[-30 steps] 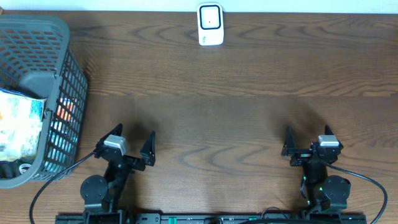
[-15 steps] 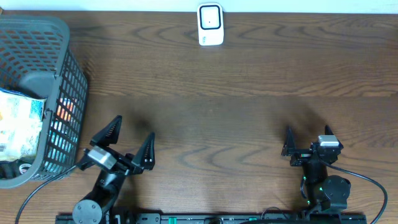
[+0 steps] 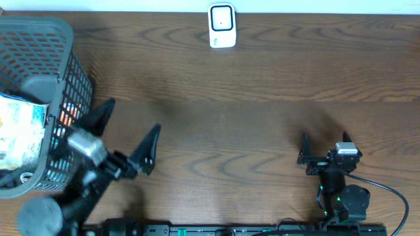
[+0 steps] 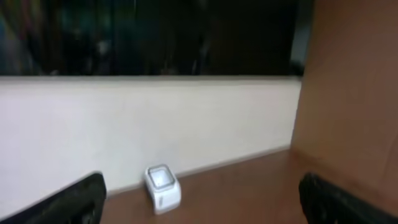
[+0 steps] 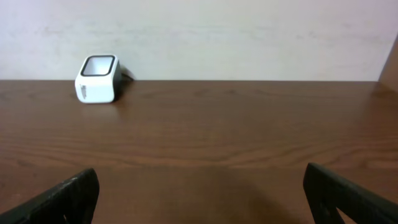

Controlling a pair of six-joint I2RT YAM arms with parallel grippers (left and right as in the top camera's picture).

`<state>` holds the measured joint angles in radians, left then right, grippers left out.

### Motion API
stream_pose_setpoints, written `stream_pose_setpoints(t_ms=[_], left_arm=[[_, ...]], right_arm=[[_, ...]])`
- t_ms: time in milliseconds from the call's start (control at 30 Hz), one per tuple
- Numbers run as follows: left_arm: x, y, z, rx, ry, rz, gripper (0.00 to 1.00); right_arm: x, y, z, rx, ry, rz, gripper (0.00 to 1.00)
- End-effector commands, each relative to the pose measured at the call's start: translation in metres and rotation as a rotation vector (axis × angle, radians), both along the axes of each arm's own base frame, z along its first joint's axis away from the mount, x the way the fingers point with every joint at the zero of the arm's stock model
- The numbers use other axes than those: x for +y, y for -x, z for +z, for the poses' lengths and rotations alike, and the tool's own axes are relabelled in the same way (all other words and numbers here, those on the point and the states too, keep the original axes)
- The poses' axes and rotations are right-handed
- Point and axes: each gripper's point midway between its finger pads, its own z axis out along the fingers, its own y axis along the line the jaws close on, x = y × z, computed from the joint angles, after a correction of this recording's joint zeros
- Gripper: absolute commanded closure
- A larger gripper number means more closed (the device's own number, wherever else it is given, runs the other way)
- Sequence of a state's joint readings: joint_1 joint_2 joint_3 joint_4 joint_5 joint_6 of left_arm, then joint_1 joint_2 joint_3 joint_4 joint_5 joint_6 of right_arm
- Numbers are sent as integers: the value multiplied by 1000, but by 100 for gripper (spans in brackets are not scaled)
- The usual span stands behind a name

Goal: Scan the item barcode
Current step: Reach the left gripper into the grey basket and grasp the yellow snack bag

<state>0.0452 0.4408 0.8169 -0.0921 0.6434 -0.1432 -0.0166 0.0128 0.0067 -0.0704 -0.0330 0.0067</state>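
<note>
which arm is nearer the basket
Left. The left arm is right beside the basket, with its open jaws next to the mesh side wall. The right arm sits far across the table, at the opposite front corner.

The overhead view looks straight down on the tabletop (image 3: 262,78). Both wrist views face the back wall (image 5: 249,37). All three share the white scanner (image 3: 222,26), at upper centre overhead.

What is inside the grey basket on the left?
Inside the basket, a pale crinkled packet and an orange item behind the mesh; whatever lies beneath them is covered.
</note>
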Motion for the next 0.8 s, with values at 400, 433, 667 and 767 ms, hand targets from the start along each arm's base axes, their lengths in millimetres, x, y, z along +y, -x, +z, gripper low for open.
stream_pose_setpoints(t_ms=[400, 433, 667, 767], left_arm=[[51, -60, -40, 629, -444, 214, 2], [52, -62, -41, 631, -446, 220, 2], [71, -81, -51, 717, -371, 342, 2], [102, -93, -55, 781, -339, 508, 2]], right_arm=[[-1, 0, -1, 1, -4, -2, 1], [-1, 0, -1, 1, -4, -2, 1], [-1, 0, -1, 1, -4, -2, 1], [-1, 0, -1, 1, -4, -2, 1]])
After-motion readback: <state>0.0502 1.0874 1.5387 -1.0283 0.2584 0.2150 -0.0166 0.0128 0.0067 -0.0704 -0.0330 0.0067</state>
